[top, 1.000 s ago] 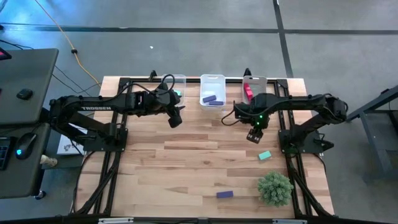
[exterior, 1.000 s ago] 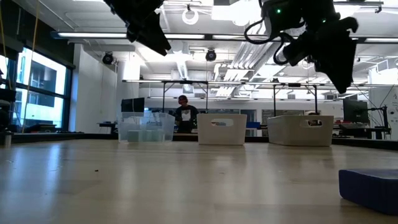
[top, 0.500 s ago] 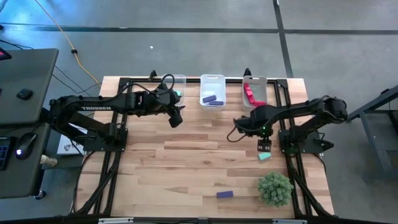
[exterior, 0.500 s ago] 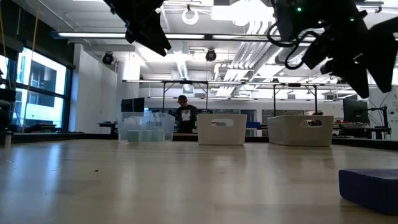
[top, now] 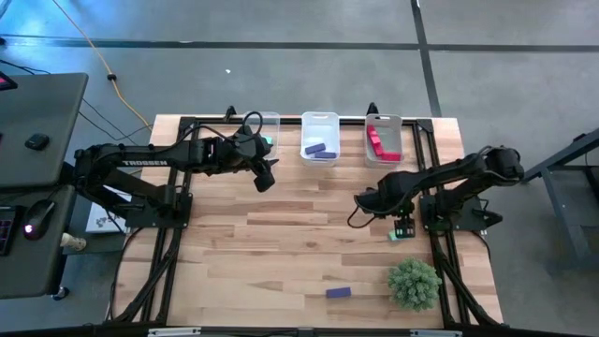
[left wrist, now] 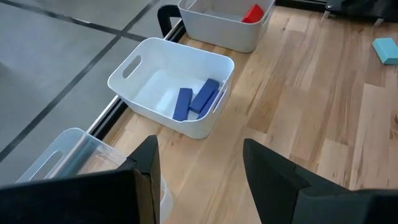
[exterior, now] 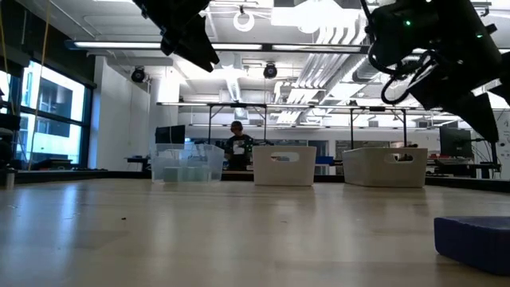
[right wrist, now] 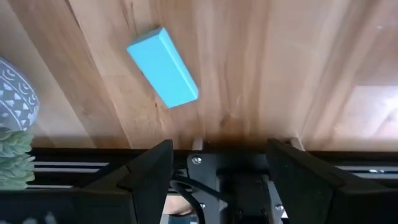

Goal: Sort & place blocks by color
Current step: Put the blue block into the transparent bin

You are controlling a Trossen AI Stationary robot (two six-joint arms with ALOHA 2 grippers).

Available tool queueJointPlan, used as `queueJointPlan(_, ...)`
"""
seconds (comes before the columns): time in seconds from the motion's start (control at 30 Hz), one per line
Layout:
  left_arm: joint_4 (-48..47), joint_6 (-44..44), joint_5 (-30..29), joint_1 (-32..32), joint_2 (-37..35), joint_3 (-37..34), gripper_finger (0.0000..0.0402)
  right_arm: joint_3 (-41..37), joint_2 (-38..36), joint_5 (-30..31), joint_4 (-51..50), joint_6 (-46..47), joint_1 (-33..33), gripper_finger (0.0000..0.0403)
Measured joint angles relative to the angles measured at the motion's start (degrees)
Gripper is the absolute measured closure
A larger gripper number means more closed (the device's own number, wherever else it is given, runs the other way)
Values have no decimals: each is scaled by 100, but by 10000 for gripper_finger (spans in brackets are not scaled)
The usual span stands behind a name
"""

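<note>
Nearest you, at the front of the table (top: pixel 281 253), a purple block (top: pixel 339 292) lies loose, with the green plant ball (top: pixel 414 283) just beside it to the right. Farther in, your right claw (top: pixel 403 229) hangs low over a teal block (right wrist: pixel 163 67). In the right wrist view the fingers (right wrist: pixel 152 171) are spread wide with nothing between them, and the block sits ahead of them, lying at a slant to the fingers rather than square. In the high view the claw covers most of that block.

Your left claw (top: pixel 265 177) waits farther back, near the bins, open and empty in its wrist view.

At the far edge stand three bins: clear bin (top: pixel 270 123) on the left with something teal inside, white bin (top: pixel 320 120) in the middle holding two purple blocks (left wrist: pixel 198 99), and a third bin (top: pixel 384 122) on the right with red blocks (top: pixel 376 142).

Risks, as I judge them:
- Block is off centre and skewed, so closing now could clip a corner and flick it away.
- The plant ball is near; a wide approach may brush it.
- Dropping too low scrapes fingertips on the wood.
- Teal belongs in the far left bin, so a weak pinch risks a drop over the other bins.
</note>
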Motion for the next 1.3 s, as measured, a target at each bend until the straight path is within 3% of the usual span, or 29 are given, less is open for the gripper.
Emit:
queueJointPlan(0.73,0,0,0,2,0,0,257,-1203,2,-235,1751,412,1235,155)
queueJointPlan(1.07,0,0,-2,1,0,0,257,-1471,2,226,2351,952,1419,155)
queueJointPlan(1.3,0,42,-2,1,0,0,257,-1471,2,206,2580,925,1424,155)
